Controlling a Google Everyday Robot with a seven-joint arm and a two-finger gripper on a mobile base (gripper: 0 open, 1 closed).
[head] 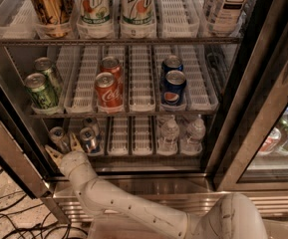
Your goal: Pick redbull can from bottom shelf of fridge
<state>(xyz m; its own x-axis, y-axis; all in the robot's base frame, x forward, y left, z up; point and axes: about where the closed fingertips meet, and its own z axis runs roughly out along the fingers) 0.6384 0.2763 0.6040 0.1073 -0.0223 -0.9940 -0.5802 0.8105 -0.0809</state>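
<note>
The open fridge (243,113) shows three racks. On the bottom shelf (133,151), slim silver redbull cans stand at the left: one at the far left (58,135), one beside it (88,139) and one behind (91,124). My gripper (64,147) is at the shelf's front left, on the white arm coming up from below. Its two tan fingers (75,142) are spread open on either side of the base of the far-left can. I cannot tell whether they touch it.
Two clear water bottles (169,133) stand at the right of the bottom shelf. The middle rack holds green cans (41,90), red cola cans (107,89) and blue Pepsi cans (173,86). The dark door edge (14,158) lies close on the left. Cables lie on the floor at the lower left.
</note>
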